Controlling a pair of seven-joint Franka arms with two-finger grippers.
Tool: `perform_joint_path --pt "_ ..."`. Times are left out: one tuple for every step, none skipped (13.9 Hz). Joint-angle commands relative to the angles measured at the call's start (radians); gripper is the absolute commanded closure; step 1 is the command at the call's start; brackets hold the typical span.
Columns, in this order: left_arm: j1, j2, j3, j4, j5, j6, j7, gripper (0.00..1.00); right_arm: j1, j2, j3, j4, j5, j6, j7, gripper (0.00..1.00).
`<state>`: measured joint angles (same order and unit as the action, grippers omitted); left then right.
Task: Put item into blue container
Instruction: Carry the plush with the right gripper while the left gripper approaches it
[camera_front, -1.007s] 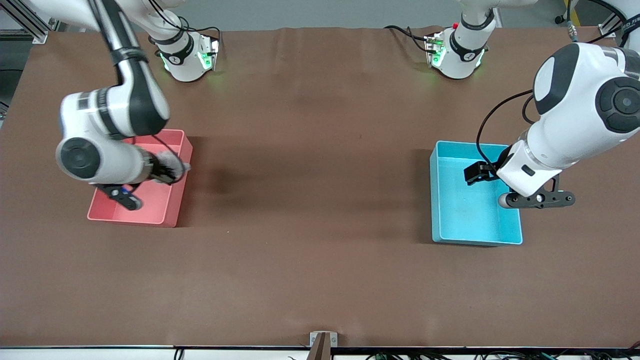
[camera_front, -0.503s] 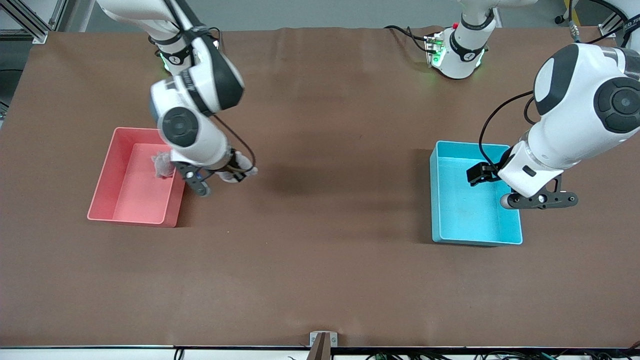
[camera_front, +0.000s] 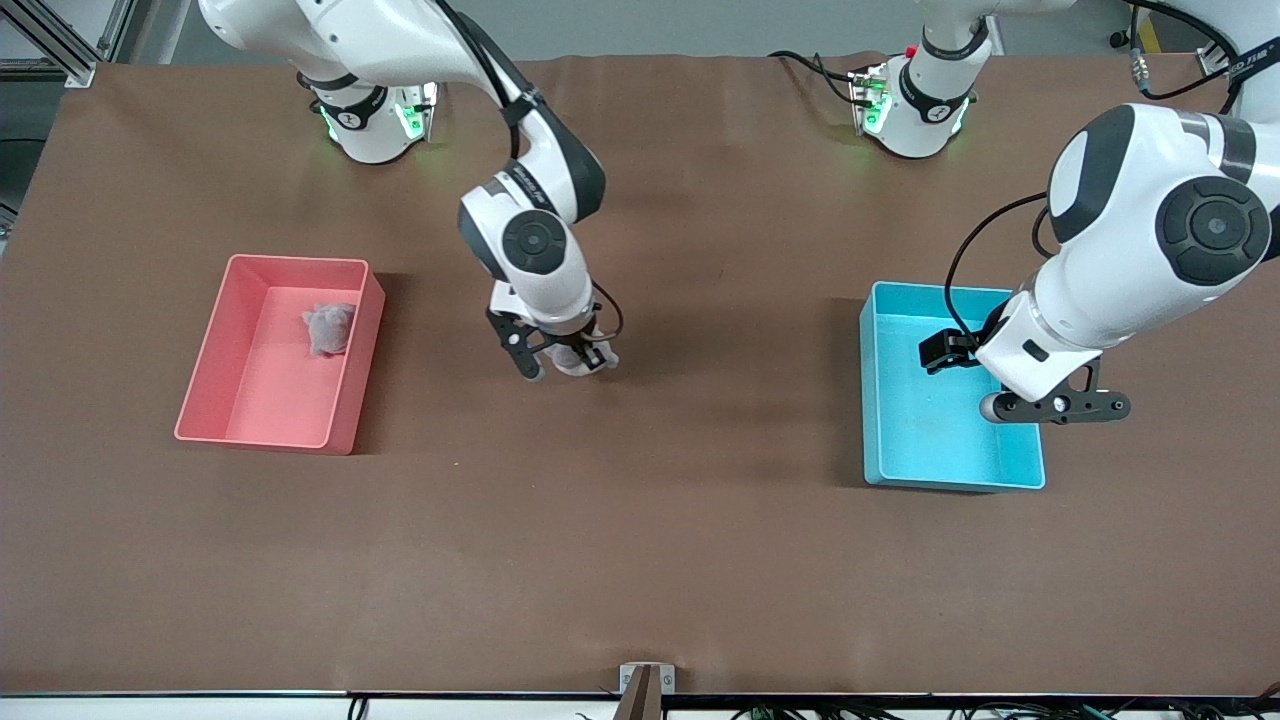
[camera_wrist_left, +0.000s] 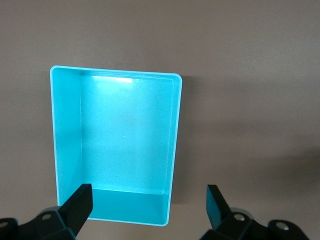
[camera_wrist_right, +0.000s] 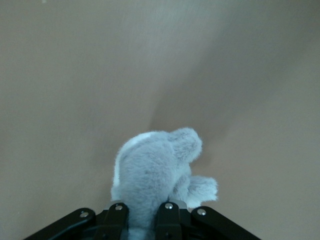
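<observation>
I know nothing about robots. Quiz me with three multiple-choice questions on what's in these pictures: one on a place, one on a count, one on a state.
1. What lies in the pink plastic bin?
A a grey fluffy toy
B a spoon
C nothing

2. How many plastic bins stand on the brown table?
A one
B two
C four

3. The right gripper is
A open and empty
B shut on a grey plush toy
C out of view

A: a grey fluffy toy lies inside.
B: the pink one and the light-blue plastic bin.
B: fur bulges from its fingers.
</observation>
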<state>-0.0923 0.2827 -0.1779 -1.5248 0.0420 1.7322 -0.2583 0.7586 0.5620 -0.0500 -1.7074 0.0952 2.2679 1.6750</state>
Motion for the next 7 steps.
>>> perform_joint_path --pt "-0.004 0.007 -0.002 0.002 -0.052 0.009 -0.016 0.00 0.036 0.094 -0.011 0.133 -0.002 -0.013 0.098 0.98" --pt "-0.004 0.007 -0.002 0.005 -0.085 0.013 -0.016 0.00 0.047 0.114 -0.011 0.158 -0.003 -0.011 0.124 0.98" --pt "-0.004 0.009 -0.002 0.008 -0.097 0.021 -0.016 0.00 0.054 0.130 -0.011 0.167 -0.003 -0.004 0.143 0.98" --pt "-0.007 0.012 -0.002 0.008 -0.105 0.030 -0.016 0.00 0.062 0.136 -0.011 0.167 -0.005 0.021 0.156 0.98" --pt "-0.015 0.015 -0.003 0.009 -0.106 0.033 -0.016 0.00 0.077 0.139 -0.011 0.166 -0.003 0.065 0.175 0.98" --pt "-0.036 0.021 -0.002 0.011 -0.109 0.044 -0.018 0.00 0.082 0.145 -0.011 0.166 -0.002 0.088 0.195 0.97" --pt "-0.053 0.029 -0.002 0.011 -0.108 0.053 -0.019 0.00 0.085 0.150 -0.011 0.166 -0.002 0.096 0.207 0.97"
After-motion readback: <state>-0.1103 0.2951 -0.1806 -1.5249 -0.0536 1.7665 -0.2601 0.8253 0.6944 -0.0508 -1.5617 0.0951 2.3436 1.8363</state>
